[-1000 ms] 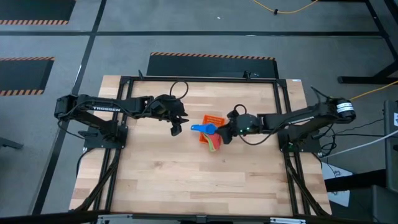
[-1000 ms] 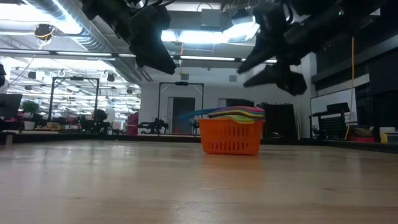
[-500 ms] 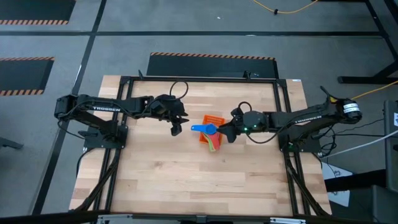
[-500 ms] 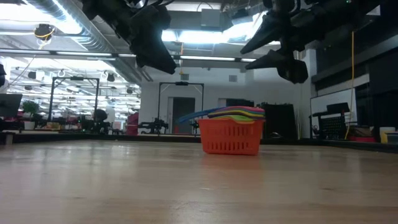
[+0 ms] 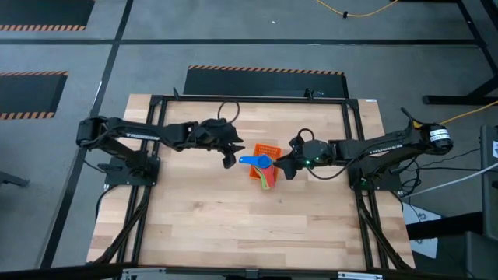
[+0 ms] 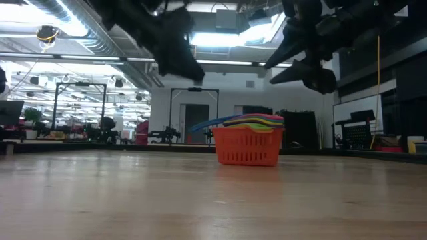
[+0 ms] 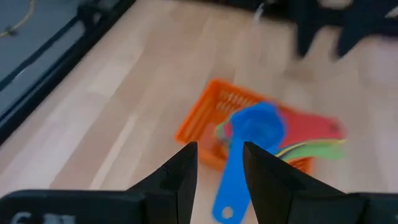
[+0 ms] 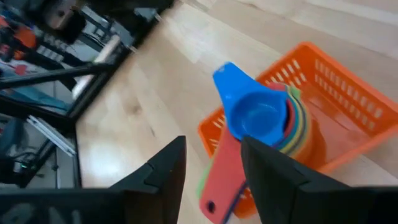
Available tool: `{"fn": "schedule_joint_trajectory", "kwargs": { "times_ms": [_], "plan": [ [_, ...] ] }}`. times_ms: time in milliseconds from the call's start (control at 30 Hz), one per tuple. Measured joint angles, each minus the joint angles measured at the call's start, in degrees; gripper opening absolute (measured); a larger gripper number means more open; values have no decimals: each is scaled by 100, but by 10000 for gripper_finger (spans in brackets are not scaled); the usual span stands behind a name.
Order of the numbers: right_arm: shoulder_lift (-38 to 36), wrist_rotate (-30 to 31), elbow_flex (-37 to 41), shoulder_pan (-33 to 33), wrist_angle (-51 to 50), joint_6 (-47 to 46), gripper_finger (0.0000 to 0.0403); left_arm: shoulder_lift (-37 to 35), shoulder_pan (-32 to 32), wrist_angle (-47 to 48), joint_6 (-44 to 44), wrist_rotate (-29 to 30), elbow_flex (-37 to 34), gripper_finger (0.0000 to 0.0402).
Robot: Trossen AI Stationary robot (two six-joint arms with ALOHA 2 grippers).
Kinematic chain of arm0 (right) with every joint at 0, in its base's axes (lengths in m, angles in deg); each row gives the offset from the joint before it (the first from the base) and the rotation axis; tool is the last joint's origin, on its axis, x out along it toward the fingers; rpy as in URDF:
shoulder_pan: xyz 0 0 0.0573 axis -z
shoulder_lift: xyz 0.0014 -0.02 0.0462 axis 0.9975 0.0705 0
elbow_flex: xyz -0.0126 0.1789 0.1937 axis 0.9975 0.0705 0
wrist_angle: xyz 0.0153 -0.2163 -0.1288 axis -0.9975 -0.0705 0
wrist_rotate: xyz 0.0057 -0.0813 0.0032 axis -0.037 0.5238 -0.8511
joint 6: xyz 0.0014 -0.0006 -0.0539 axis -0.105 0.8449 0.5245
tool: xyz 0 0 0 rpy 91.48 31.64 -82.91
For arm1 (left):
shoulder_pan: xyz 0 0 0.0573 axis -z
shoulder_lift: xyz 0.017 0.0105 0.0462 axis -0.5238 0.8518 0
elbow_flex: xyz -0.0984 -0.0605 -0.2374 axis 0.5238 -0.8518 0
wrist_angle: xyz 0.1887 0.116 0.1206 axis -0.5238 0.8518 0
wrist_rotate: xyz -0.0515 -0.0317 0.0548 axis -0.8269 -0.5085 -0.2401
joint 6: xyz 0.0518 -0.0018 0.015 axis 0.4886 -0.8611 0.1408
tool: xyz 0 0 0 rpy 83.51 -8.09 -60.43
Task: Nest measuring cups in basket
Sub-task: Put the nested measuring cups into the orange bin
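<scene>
High view: the wooden desk (image 5: 233, 225) carries one cluster at its middle, the orange basket (image 5: 268, 149), with open board on every side and the frame rails well away. The left gripper (image 5: 228, 158) hangs just beside the basket on one flank, the right gripper (image 5: 286, 169) just beside it on the other; both ride above the rim in the low view. In the basket sits the stack of measuring cups (image 8: 283, 124), blue cup (image 7: 258, 124) on top. Its handle, the long axis, juts over the basket wall toward the left fingers (image 7: 180, 177), which makes the left arm look the nearer for any nudge. The other handles fan out over the side toward the desk's near edge. Left fingers stand narrowly apart, holding nothing; right fingers (image 8: 168, 165) stand wider apart, also bare. The nesting looks nearly done; only the handles overhang.
</scene>
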State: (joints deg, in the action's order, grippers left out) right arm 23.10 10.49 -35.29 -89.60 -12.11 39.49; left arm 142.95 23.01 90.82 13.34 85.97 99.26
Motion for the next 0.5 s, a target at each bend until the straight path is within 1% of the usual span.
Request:
{"fn": "schedule_joint_trajectory", "kwargs": {
  "times_ms": [267, 367, 500],
  "plan": [
    [0, 2, 0, 0, -247, -3, 158, 945, -2, -76, 24, 966, -4, 121],
    [0, 2, 0, 0, -243, -3, 158, 1289, -7, -146, 26, 1084, -7, 121],
    [0, 2, -2, 0, -239, -4, 158, 1681, -6, -146, 24, 1102, -7, 121]
  ]
}}
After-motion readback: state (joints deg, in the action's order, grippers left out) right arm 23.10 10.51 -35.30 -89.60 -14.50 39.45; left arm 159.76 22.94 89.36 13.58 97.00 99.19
